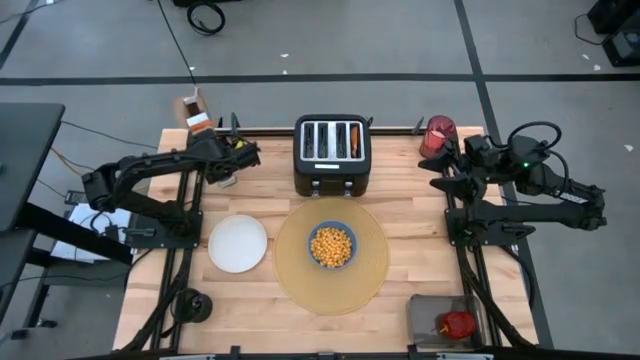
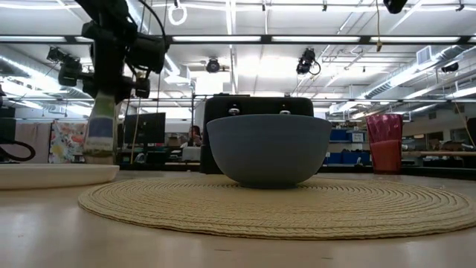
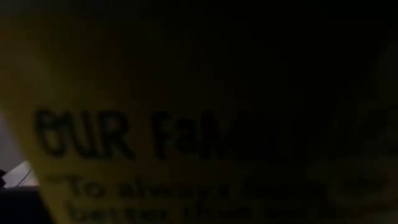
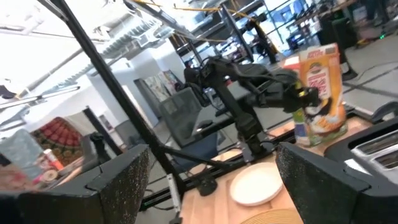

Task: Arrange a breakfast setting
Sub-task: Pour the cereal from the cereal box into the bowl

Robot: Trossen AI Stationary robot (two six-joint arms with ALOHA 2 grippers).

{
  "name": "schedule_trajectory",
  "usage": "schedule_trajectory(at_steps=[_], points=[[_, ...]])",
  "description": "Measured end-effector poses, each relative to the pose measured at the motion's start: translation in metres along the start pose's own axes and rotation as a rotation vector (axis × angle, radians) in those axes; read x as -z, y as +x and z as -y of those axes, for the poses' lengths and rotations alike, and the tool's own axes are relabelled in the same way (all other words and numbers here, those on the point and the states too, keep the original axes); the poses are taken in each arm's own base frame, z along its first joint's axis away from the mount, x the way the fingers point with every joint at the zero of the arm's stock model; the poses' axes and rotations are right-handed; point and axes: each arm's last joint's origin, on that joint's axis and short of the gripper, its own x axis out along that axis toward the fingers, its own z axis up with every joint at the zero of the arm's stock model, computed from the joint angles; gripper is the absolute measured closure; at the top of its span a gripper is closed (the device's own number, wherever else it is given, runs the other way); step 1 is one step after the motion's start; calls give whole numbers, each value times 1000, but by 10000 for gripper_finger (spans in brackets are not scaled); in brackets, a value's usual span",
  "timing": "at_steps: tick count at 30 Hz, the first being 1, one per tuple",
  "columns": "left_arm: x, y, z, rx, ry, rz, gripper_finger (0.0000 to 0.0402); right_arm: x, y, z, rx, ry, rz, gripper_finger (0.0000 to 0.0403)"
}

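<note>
With our left pincer (image 1: 232,152) pinching the cereal box (image 1: 193,110) at the surface's far left, we should lower it upright, clear of the plate (image 1: 238,243), our right pincer (image 1: 445,172) spread by the cup (image 1: 438,133).

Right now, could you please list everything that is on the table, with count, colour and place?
placemat: one, tan, round, front middle of the table
bowl: one, blue, holding yellow cereal, on the placemat
plate: one, white, left of the placemat
toaster: one, black, behind the placemat
cup: one, translucent red, back right corner
apple: one, red, in a grey tray at the front right
cereal box: one, yellow and brown, back left corner, held by the left gripper
left gripper: shut on the cereal box
right gripper: open, empty, hanging near the cup
</note>
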Motion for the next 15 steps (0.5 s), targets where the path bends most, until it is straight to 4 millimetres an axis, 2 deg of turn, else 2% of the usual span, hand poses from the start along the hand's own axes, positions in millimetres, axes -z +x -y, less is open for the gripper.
schedule_trajectory(at_steps=[7,15], points=[[-6,7,0,-19,-27,-38,243,1,0,1,4,4,-11,55],[-9,21,4,3,-12,-231,150,1,0,1,-3,7,-20,55]])
